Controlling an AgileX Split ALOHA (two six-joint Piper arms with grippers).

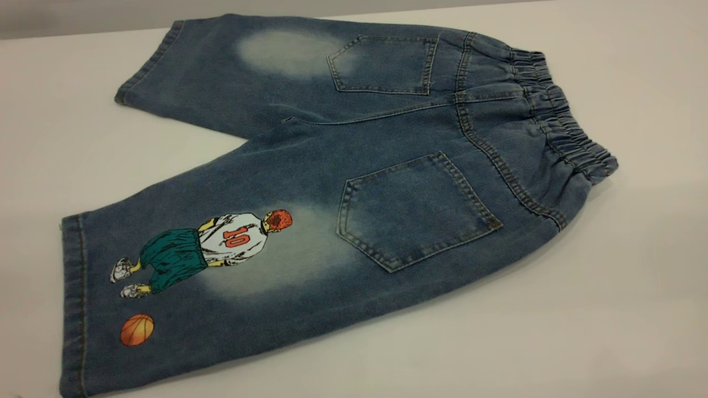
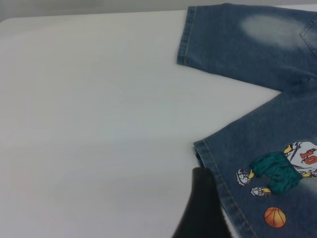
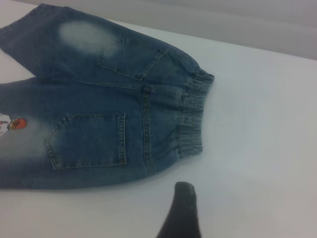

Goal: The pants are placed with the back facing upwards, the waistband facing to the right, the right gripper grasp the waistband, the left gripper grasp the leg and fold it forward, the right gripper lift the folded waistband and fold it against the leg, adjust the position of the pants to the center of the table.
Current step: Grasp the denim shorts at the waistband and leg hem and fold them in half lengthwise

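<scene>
The pants (image 1: 354, 182) lie flat on the table (image 1: 608, 304), back up, with both patch pockets showing. The waistband (image 1: 564, 121) is at the right end, gathered and ruffled. The leg (image 1: 182, 265) with the number 10 player and orange basketball reaches to the front left; the plain leg lies behind it. Neither gripper shows in the exterior view. In the left wrist view only a dark part of my left gripper (image 2: 203, 208) shows, beside the printed leg's hem (image 2: 213, 163). My right gripper (image 3: 182, 213) shows as a dark part over bare table, apart from the waistband (image 3: 193, 119).
White tabletop (image 2: 89, 124) spreads to the left of the leg hems and to the right of the waistband (image 3: 262, 148). The table's far edge (image 1: 83, 34) runs just behind the plain leg.
</scene>
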